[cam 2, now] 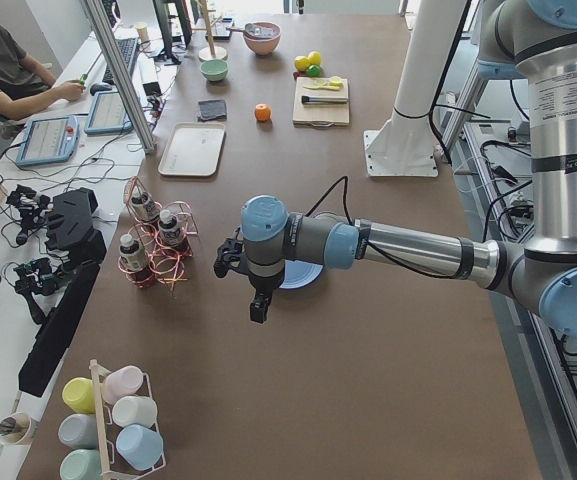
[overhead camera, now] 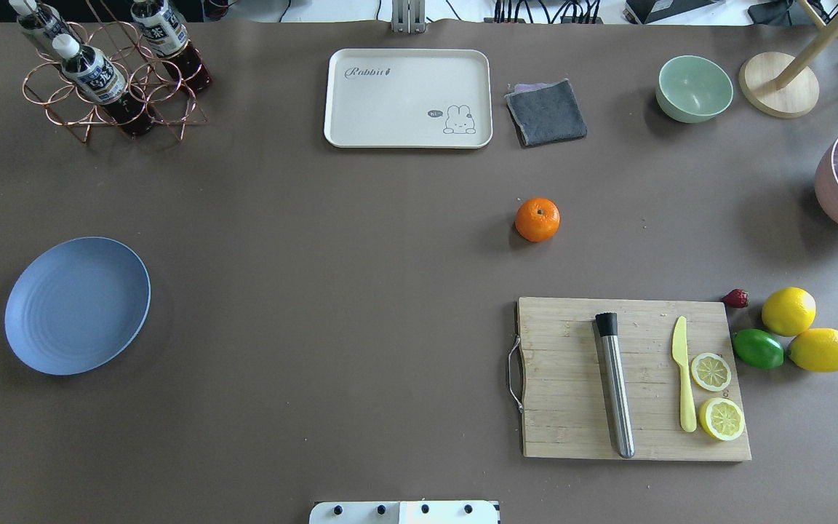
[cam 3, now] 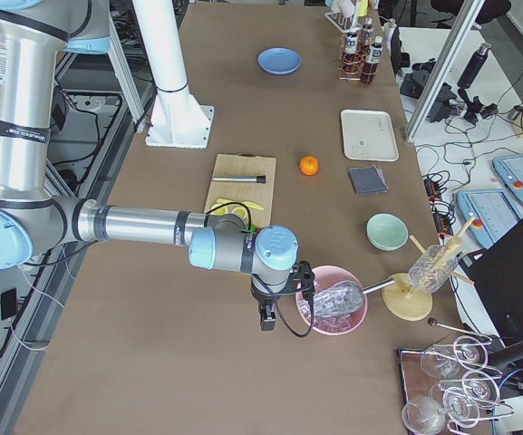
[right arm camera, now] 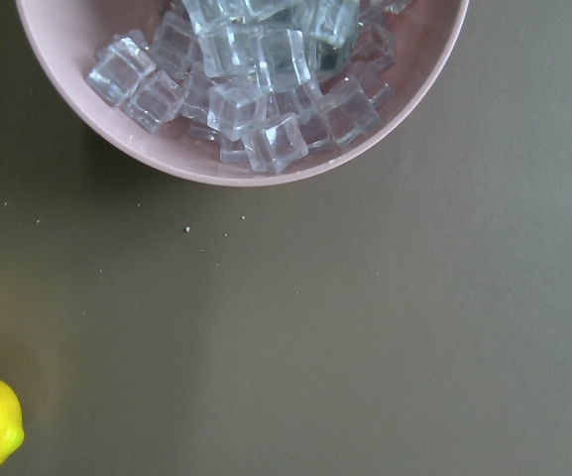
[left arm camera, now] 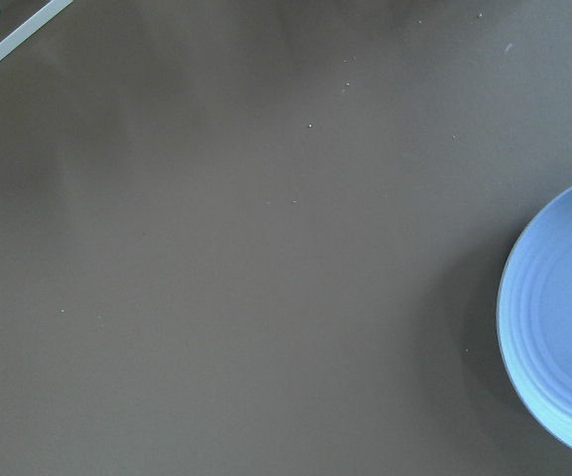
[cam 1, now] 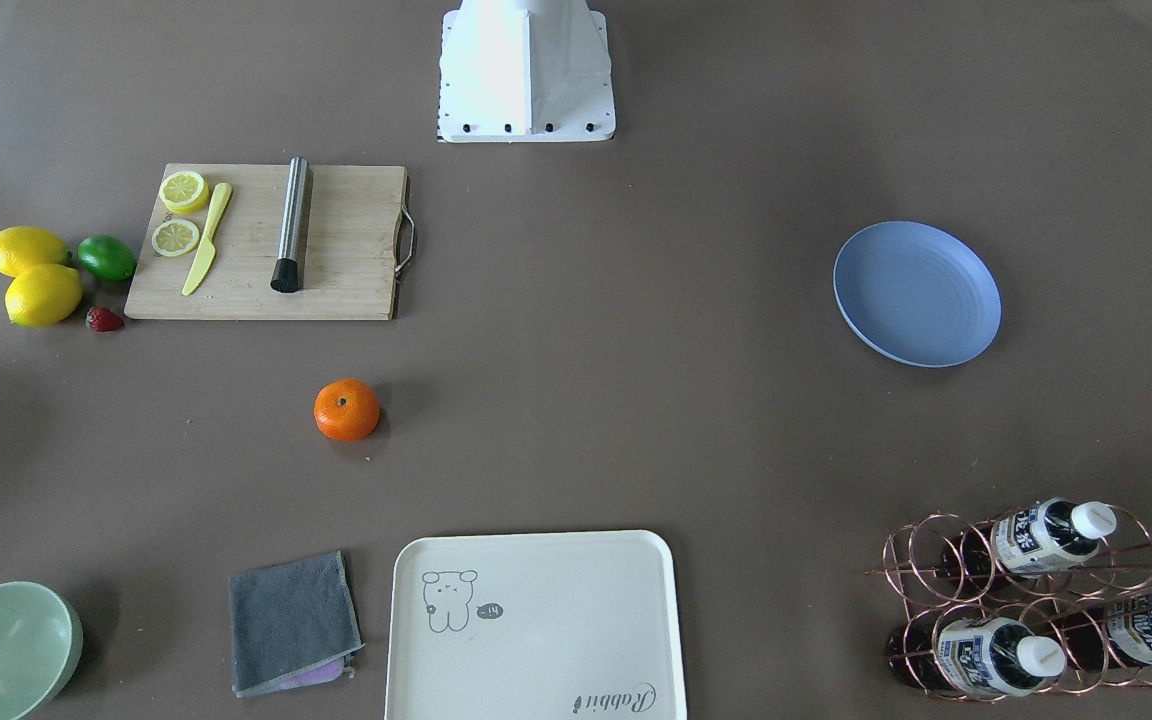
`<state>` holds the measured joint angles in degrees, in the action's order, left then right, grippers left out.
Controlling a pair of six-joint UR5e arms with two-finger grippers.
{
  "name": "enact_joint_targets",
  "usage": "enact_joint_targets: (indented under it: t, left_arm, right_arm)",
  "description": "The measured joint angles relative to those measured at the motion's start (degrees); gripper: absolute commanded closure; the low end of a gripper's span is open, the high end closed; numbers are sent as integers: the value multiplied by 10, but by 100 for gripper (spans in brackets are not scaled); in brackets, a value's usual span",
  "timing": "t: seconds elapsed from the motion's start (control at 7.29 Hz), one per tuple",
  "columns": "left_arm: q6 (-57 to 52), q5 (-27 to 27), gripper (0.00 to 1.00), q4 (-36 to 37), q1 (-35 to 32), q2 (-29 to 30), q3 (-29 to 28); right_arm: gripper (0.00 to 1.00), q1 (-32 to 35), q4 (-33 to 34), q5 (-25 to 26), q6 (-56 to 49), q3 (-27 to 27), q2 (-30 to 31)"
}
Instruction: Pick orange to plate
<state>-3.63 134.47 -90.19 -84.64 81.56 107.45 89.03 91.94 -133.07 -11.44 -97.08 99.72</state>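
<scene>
Brown counter [overhead camera: 317, 291], nothing grasped yet. The orange [overhead camera: 537, 220] sits loose on the robot's right half, between the cutting board [overhead camera: 633, 378] and the grey cloth [overhead camera: 546, 111], touching neither. The plate [overhead camera: 77, 306] is well apart from it on the robot's left half, with nothing on it.

Right gripper [cam 3: 264, 319] hangs above the counter just beside the pink bowl [right arm camera: 246, 89] of ice cubes, away from the orange. Left gripper [cam 2: 256, 312] hangs near the plate; its wrist camera catches the plate at the frame edge. Jaws on both: cannot tell whether open or closed. Only the side cameras show them, and the wrist cameras show no fingers.

Step in hand, my read: approach and grasp, with the left arm since the plate is on its side.
- Swing over from the plate at height, so nothing clips the plate rim or the cutting board.
- Have the jaws wide open before descending and come straight down on the fruit's centre.
- Close across the widest part. A round fruit will likely roll or squirt out if pinched high or off-centre.
- Grip firmly without crushing, then lift straight up before any sideways move.
- The plate is far across. Expect a long reach over the robot's front.
- Release low over the plate's middle. It looks nearly flat, so a dropped orange could roll off.
</scene>
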Motion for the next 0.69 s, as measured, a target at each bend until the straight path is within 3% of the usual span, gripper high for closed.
enact_joint_targets:
  t: [0.69]
  left_arm:
    - [3,3,2,-9,0,0,3]
  right_arm:
    - [0,0,-3,1,0,1,8]
